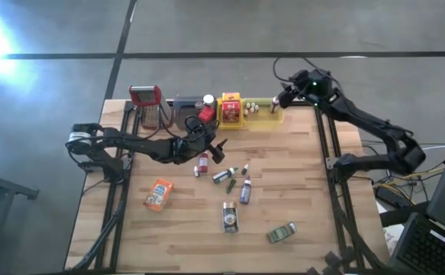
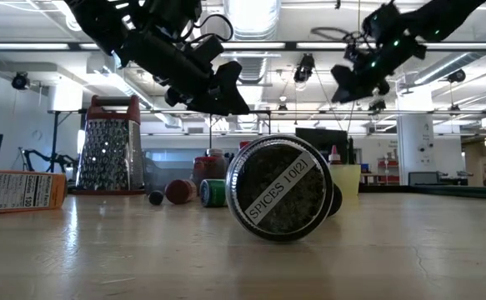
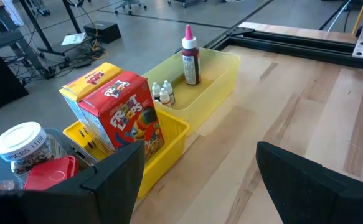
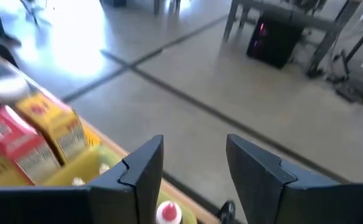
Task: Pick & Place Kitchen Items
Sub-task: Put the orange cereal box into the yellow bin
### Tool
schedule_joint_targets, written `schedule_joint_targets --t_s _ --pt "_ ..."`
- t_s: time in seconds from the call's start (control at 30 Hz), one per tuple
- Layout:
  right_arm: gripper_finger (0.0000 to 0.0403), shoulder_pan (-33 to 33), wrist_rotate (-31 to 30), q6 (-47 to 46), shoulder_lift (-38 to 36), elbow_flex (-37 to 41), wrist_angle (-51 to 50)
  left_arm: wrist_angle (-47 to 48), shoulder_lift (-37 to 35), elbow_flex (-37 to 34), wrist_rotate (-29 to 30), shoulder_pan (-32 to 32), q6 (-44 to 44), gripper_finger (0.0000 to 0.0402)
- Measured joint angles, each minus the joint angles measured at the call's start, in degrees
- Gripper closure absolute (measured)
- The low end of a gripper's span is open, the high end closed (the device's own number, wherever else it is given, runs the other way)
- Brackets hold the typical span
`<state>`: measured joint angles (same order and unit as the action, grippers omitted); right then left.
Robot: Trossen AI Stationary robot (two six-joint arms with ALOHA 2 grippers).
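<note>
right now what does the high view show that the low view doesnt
Only the high view shows how the loose items are spread over the table: the orange packet, a tin and small bottles.

Only the low view shows the room behind the table and the label on the spice jar lying on its side.

Both show the grater, the left gripper open above the table, and the right gripper closing by the yellow tray.

Table (image 1: 283,183) pale wood planks, satin; grater (image 2: 103,156) perforated metal; yellow tray (image 3: 215,78) seemingly translucent plastic.
</note>
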<state>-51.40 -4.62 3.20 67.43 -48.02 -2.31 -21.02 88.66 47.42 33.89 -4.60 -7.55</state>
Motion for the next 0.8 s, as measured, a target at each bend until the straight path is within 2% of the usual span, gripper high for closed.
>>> schedule_joint_targets --t_s 0.17,0.4,0.67,0.8 --pt "0.0244 0.02 3.82 -0.11 -5.92 -0.05 -0.33 -0.02 0.00 0.00 0.00 0.00 0.00 0.0092" --pt "0.0264 0.15 15.67 -2.71 -13.10 -0.07 -0.06 -0.02 0.00 0.00 0.00 0.00 -0.05 0.0092" --pt "0.0290 0.49 32.65 -7.02 -18.27 -0.09 2.29 -0.02 0.00 0.00 0.02 0.00 -0.13 0.0092" --pt "0.0307 3.31 34.05 -7.53 -19.38 -0.09 3.14 -0.51 0.00 0.00 0.02 0.00 -0.15 0.0092"
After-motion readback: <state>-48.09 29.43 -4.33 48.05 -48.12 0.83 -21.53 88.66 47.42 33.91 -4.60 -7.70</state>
